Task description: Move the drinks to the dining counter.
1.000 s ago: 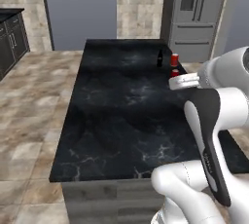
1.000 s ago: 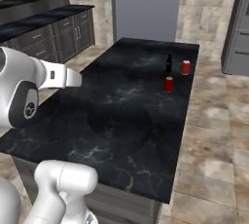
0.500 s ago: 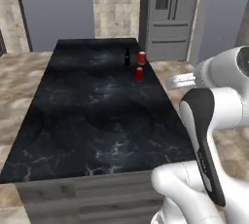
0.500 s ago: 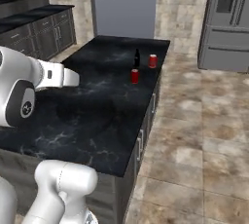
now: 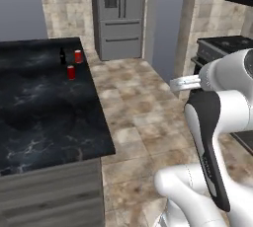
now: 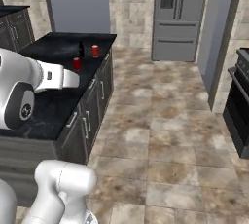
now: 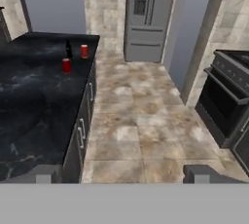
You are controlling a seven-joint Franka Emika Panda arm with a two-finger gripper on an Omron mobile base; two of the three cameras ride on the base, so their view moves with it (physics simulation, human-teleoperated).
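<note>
- Hand view showed the end effector (image 7: 121,174) spread wide and holding nothing, its tips well apart.
- Two red cans (image 7: 66,65) (image 7: 84,51) and a slim dark bottle (image 7: 69,49) stood upright near the far corner of the black surface (image 7: 29,101), clustered within easy reach of that edge.
- Refrigerator (image 7: 147,16) stood beyond, across the tiled floor (image 7: 141,121).

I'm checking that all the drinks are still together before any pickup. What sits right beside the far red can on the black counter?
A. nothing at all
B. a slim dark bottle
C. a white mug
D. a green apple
B: in the hand view a slim dark bottle stands just beside the far red can near the far corner of the black counter, with the nearer red can a little apart from them.
</note>
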